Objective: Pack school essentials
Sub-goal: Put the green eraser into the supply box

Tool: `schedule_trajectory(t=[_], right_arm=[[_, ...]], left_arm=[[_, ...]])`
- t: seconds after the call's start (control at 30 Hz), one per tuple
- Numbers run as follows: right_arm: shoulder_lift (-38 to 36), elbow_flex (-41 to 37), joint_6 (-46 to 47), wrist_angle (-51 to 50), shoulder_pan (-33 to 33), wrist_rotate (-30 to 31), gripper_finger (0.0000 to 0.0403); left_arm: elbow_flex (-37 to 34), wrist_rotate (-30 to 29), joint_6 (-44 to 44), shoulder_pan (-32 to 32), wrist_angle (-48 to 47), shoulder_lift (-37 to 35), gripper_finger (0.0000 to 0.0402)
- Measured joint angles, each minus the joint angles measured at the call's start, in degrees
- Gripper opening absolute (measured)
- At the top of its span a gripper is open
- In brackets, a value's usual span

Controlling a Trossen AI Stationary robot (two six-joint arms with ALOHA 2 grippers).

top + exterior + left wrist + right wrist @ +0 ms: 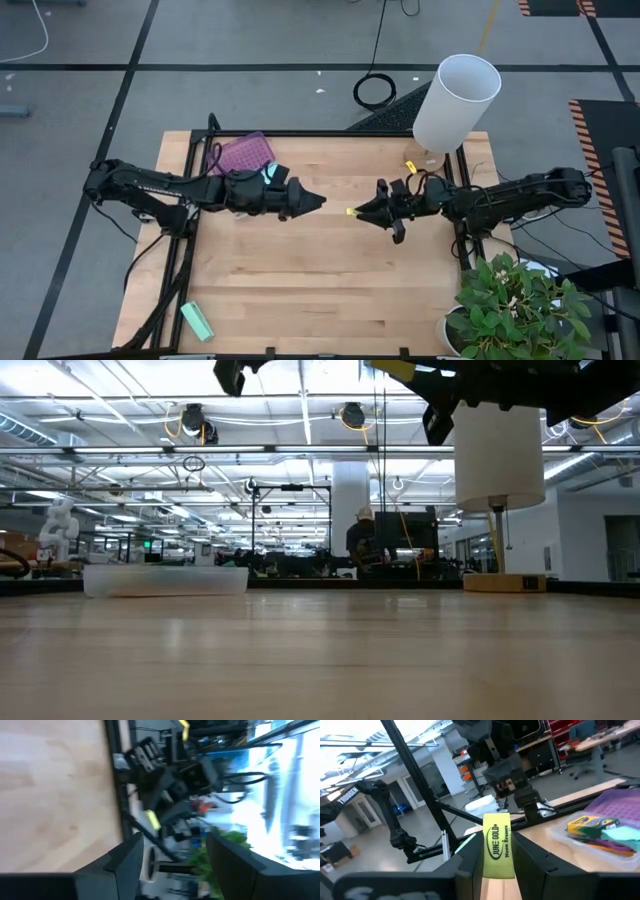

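A mint-green block [197, 321] lay near the wooden worktop's [300, 270] front left corner; a white lamp [456, 102] and a potted plant [520, 305] stood at its right side.

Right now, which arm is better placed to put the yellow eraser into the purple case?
The right: its tool is shut on the yellow eraser above mid-table. The left tool is open and empty, though nearer the purple case.
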Motion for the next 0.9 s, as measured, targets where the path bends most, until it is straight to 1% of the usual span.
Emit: schedule_trajectory(t=[0.2, 0.27, 0.33, 0.43, 0.6, 0.83, 0.9], right_arm=[[0.0, 0.0, -2.0, 0.0, 0.0, 0.1, 0.0082], [0.0, 0.0, -2.5, -0.1, 0.0, 0.2, 0.0082], [0.0, 0.0, -3.2, -0.3, 0.0, 0.2, 0.0082], [0.0, 0.0, -3.6, -0.7, 0.0, 0.2, 0.0082], [0.0, 0.0, -3.8, -3.7, 0.0, 0.2, 0.0082], [0.0, 0.0, -5.3, -4.8, 0.0, 0.2, 0.0082], [0.0, 0.0, -5.4, -5.2, 0.0, 0.2, 0.0082]], left_arm=[[0.1, 0.2, -8.1, 0.0, 1.1, 1.2, 0.0218], [0.0, 1.5, -10.9, -0.1, 0.7, 2.2, 0.0218], [0.1, 3.6, -13.0, -0.2, 2.7, 3.9, 0.0218], [0.0, 5.7, -14.2, -0.3, 5.4, 6.8, 0.0218], [0.1, 5.5, -15.9, -0.1, 8.6, 10.0, 0.0218], [0.0, 5.4, -16.4, 0.3, 8.1, 12.9, 0.0218], [0.0, 4.3, -16.4, 0.7, 8.2, 13.5, 0.0218]])
